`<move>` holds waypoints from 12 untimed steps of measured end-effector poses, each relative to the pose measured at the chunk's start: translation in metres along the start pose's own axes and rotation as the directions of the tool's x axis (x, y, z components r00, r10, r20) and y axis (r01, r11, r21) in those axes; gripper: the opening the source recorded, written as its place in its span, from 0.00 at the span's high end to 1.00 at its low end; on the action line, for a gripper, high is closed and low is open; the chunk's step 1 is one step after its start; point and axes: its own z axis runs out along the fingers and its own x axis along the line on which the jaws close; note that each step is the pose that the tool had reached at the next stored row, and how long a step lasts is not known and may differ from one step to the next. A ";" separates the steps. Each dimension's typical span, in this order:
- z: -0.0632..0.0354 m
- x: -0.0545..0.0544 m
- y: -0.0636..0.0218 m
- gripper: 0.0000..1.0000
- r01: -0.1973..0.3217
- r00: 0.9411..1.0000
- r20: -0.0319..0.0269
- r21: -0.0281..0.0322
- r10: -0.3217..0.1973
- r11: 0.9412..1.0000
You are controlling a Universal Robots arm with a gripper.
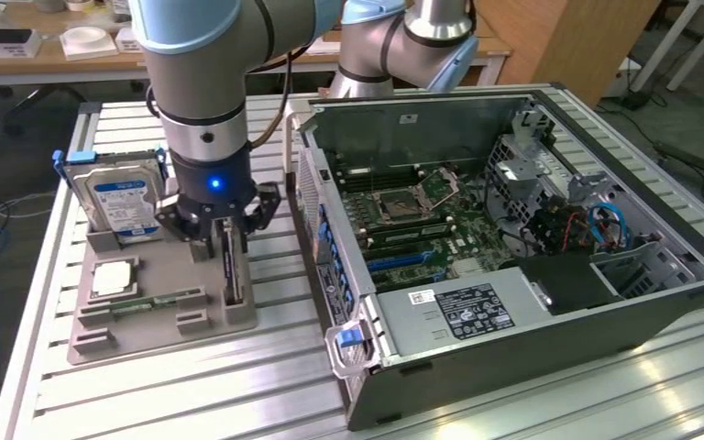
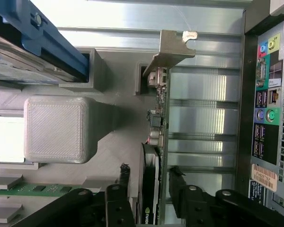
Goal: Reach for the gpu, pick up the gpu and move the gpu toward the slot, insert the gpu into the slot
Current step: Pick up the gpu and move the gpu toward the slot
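The gpu (image 1: 232,271) stands on edge in a grey holder (image 1: 162,316) at the exterior view's left. In the wrist view the gpu (image 2: 154,142) shows its green card edge, black cooler and metal end bracket (image 2: 173,47). My gripper (image 1: 224,236) has come down over it from above. In the wrist view my gripper (image 2: 150,177) straddles the card with a black finger (image 2: 124,177) on each side. A narrow gap still shows beside the cooler, so the jaws are open and nothing is lifted. The slot (image 1: 395,261) lies on the motherboard inside the open computer case (image 1: 645,302).
A blue-labelled hard drive (image 1: 120,197) stands upright in the same holder beside my gripper. A processor (image 1: 114,275) and a thin green memory stick (image 1: 157,300) lie in front. The case's rear port panel (image 2: 267,118) is close alongside. Everything rests on a ribbed metal table (image 1: 144,403).
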 end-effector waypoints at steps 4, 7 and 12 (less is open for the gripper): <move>0.0000 0.000 0.0000 0.67 0.000 1.000 0.000 0.000 0.000 1.000; 0.0000 0.000 0.0000 0.74 0.000 1.000 0.000 0.000 0.000 1.000; 0.0000 0.000 0.0000 0.74 0.000 1.000 0.000 0.000 0.000 1.000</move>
